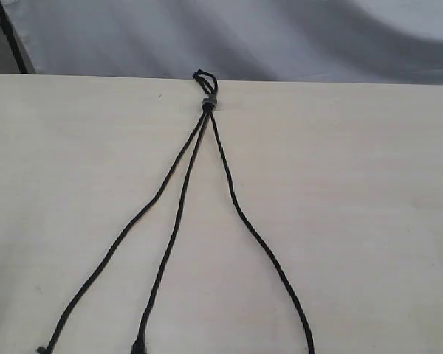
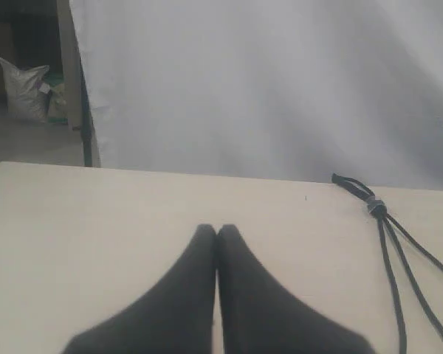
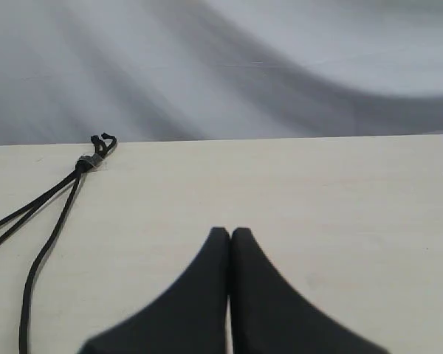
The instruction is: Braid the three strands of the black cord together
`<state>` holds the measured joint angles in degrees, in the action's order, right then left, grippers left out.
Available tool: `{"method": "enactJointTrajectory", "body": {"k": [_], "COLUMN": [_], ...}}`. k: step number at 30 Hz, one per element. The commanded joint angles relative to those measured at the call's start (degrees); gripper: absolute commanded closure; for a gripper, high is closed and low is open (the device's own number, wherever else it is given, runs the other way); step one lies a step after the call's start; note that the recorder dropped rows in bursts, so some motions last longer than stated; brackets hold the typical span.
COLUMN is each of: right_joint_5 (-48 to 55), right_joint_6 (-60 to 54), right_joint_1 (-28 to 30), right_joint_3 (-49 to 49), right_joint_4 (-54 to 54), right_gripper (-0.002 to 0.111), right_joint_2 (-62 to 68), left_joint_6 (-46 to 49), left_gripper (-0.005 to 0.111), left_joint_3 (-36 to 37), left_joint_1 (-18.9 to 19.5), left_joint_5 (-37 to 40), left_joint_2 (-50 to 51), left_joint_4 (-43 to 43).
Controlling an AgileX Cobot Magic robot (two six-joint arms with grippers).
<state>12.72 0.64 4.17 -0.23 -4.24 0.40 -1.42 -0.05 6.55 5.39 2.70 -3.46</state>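
On the pale bench (image 1: 369, 221), the black cord (image 1: 183, 193) lies unbraided. Its three strands (image 1: 240, 214) run lengthwise between the left gripper (image 2: 216, 230) and right gripper (image 3: 229, 232), both closed on nothing, from the grey clip (image 1: 209, 105) ahead. Neither arm looks nearer.

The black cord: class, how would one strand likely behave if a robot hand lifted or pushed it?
Probably floppy: the strands lie in loose curves on the table, so a lifted one should sag. Likely light, being thin. A push would probably bend it, not roll it.
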Motion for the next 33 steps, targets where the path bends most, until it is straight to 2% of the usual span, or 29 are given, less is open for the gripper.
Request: {"method": "enactJointTrajectory", "body": {"k": [1,19,30,33], "right_joint_5": [0.27,0.03,-12.39,-17.35], "right_joint_6": [0.15,0.11,0.11,0.2], "right_joint_1": [0.31,0.31,0.31,0.31], "right_joint_3": [0.23,0.23,0.23,0.23], "right_joint_4": [-0.21,-0.21,-0.21,-1.13], "right_gripper": [0.109,0.109,0.109,0.109], "right_joint_2": [-0.4,-0.4,-0.4,-0.4], "left_joint_6": [0.16,0.16,0.16,0.16], "left_gripper": [0.106,0.106,0.106,0.106], "left_joint_3": [0.05,0.05,0.05,0.05], "left_joint_1": [0.05,0.05,0.05,0.05], "left_joint_5": [-0.35,-0.35,-0.35,-3.26], "left_joint_2": [-0.09,-0.09,-0.09,-0.09], "left_joint_4": [0.02,0.02,0.02,0.02]}}
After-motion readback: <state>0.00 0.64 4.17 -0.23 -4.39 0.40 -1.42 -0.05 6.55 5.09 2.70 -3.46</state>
